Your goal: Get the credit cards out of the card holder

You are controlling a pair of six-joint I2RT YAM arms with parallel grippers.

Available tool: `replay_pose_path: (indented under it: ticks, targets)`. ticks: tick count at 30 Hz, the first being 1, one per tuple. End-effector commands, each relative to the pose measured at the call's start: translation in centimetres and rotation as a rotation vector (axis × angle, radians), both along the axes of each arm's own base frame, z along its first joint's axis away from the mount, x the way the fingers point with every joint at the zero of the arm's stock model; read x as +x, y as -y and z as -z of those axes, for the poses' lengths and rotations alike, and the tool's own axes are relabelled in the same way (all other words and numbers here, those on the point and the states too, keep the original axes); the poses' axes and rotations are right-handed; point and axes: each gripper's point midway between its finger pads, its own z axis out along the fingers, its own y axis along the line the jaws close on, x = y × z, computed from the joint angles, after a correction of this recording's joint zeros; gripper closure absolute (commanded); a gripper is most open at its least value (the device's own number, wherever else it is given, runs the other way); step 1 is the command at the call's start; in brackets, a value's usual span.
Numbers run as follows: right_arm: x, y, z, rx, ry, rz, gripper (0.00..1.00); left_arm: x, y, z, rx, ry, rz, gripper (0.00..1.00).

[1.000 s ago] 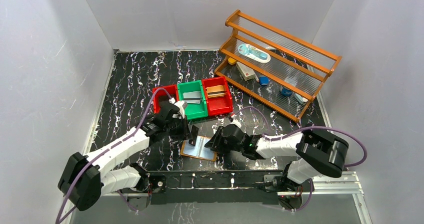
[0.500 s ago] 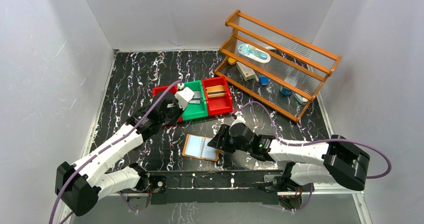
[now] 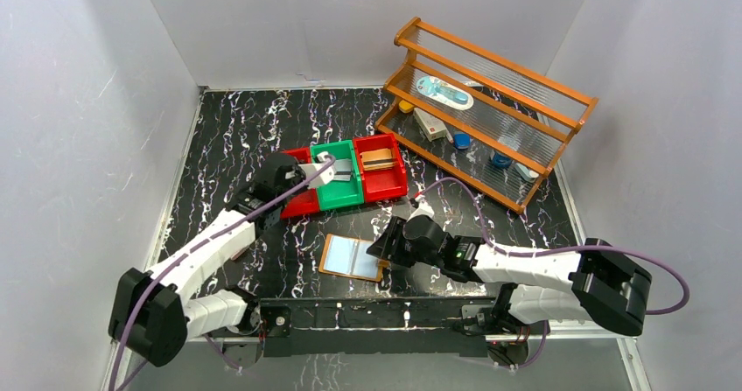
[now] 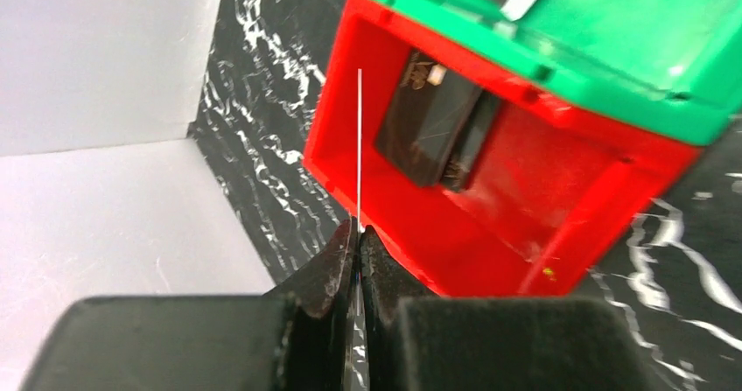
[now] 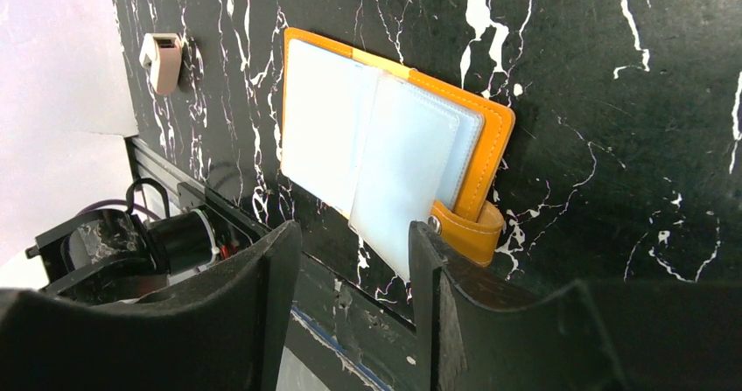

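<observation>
black marbled tabletop is stretching between white walls. the left gripper is pinching a thin credit card edge-on, jaws clamped tight on it, above the left wall of the red bin, which is holding black cards. the card holder is lying open near the table's front edge, with the right gripper hovering half-spread just beside it, gripping nothing. one card is looking out already; whether the cloudy pockets are hiding more, i cannot tell.

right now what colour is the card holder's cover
Tan-orange, the card holder; best in right wrist view.
</observation>
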Motion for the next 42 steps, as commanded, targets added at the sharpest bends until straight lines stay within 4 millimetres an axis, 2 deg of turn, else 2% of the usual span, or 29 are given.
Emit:
replay_pose_path:
  ticks: [1, 3, 9, 17, 21, 27, 39, 40, 42]
  targets:
    - [0.7, 0.3, -1.1, 0.03, 0.021, 0.041, 0.42, 3.1, -1.0, -1.4, 0.052, 0.09, 0.054, 1.0]
    - [0.8, 0.2, -1.3, 0.037, 0.027, 0.049, 0.42, 4.1, -1.1, -0.4, 0.032, 0.044, 0.069, 1.0]
    - [1.0, 0.7, -1.7, 0.034, 0.029, 0.064, 0.41, 4.8, 0.4, 2.0, -0.051, -0.049, 0.154, 1.0]
    - [1.3, 2.2, -1.9, 0.038, 0.051, 0.112, 0.39, 6.2, -0.6, 2.9, -0.032, -0.057, 0.139, 1.0]
    - [1.3, 2.8, -1.9, 0.046, 0.053, 0.13, 0.38, 6.6, -0.8, 5.0, -0.037, -0.14, 0.142, 1.0]
    - [1.5, 3.8, -1.6, 0.047, 0.056, 0.168, 0.38, 7.2, -1.4, 5.9, -0.034, -0.099, 0.116, 1.0]
    - [1.5, 4.1, -1.5, 0.056, 0.049, 0.177, 0.37, 8.4, -2.2, 7.8, -0.001, -0.072, 0.071, 1.0]
    - [1.6, 4.1, -1.5, 0.057, 0.05, 0.179, 0.36, 8.4, -2.3, 7.9, -0.002, -0.067, 0.066, 0.99]
    - [1.6, 4.1, -1.7, 0.063, 0.051, 0.179, 0.36, 8.2, -2.4, 8.0, -0.01, -0.063, 0.059, 0.9]
